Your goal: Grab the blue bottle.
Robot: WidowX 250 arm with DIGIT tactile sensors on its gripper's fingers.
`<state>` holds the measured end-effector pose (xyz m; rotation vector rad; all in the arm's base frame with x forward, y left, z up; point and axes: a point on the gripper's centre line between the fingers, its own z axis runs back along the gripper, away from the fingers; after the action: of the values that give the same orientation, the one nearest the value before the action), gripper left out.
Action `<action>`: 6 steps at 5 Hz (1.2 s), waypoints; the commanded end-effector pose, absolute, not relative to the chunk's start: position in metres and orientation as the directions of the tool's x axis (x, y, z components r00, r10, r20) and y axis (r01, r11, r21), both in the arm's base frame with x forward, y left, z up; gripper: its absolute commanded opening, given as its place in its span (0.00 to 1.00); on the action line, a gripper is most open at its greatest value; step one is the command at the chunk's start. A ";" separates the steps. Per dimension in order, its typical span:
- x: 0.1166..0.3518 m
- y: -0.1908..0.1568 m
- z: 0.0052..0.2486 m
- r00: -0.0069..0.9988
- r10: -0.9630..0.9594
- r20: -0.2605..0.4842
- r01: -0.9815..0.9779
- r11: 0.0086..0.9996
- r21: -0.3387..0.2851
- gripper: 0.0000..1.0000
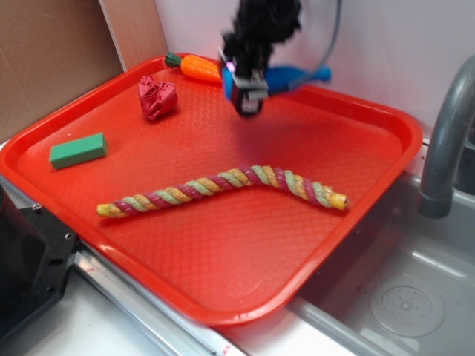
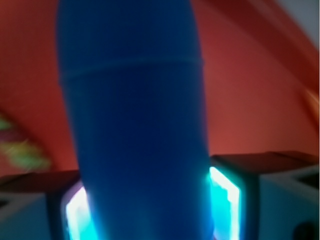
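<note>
We see the blue bottle (image 2: pixel 132 125) lying between our hand's (image 1: pixel 247 93) fingers (image 2: pixel 225 200), which pinch its body on both sides

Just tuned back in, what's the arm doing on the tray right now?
The gripper is at the far edge of the red tray, closed around the blue bottle. The wrist view shows the bottle's body filling the space between the two fingers, pads lit against its sides. It is lifted clear of the tray. The toy carrot lies just beside it; the crumpled red piece, green block and twisted rope lie apart from it on the tray.
</note>
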<state>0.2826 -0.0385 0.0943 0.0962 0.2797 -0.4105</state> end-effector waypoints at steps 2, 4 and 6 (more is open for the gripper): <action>0.216 -0.016 0.244 0.987 -0.070 -0.146 0.071 0.997 -0.003 0.00; 0.221 -0.021 0.237 0.993 0.001 -0.119 0.009 0.997 0.081 0.00; 0.224 -0.019 0.233 0.993 -0.003 -0.114 0.010 0.998 0.054 0.00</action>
<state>0.2250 -0.0016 0.2300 0.0563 0.1470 -0.0132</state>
